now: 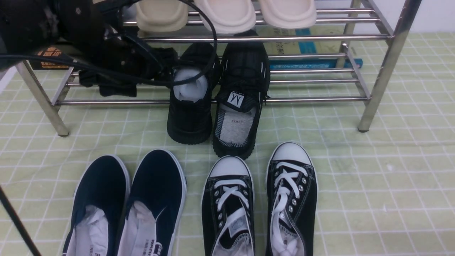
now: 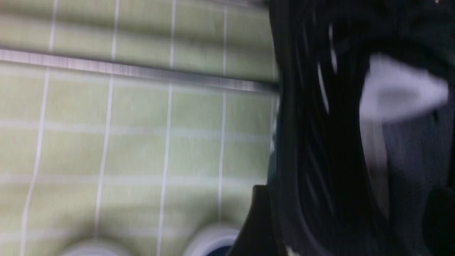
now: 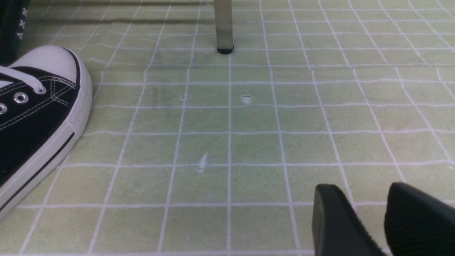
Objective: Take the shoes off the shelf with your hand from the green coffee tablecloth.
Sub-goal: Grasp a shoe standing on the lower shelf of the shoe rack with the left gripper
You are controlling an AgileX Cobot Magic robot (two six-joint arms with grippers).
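Observation:
The two black knit shoes stand side by side, toes on the lower tier of the steel shelf (image 1: 320, 100) and heels down on the green coffee tablecloth (image 1: 391, 170). The left shoe (image 1: 192, 106) is stuffed with white paper; the right shoe (image 1: 241, 106) shows its grey insole. My left arm (image 1: 117, 60) reaches in beside the left shoe. In the blurred left wrist view my left gripper (image 2: 350, 199) stands open, its fingers (image 2: 257, 220) wide apart on either side of that shoe's (image 2: 320, 142) side wall. My right gripper (image 3: 360, 188) hovers open over bare cloth, holding nothing.
Navy slip-ons (image 1: 128, 199) and black canvas sneakers with white toe caps (image 1: 259, 202) lie in front on the cloth. Beige slippers (image 1: 227, 14) sit on the top tier, with a blue box (image 1: 312, 64) behind the shelf. A shelf leg (image 3: 224, 28) and one canvas sneaker (image 3: 35, 117) show near my right gripper.

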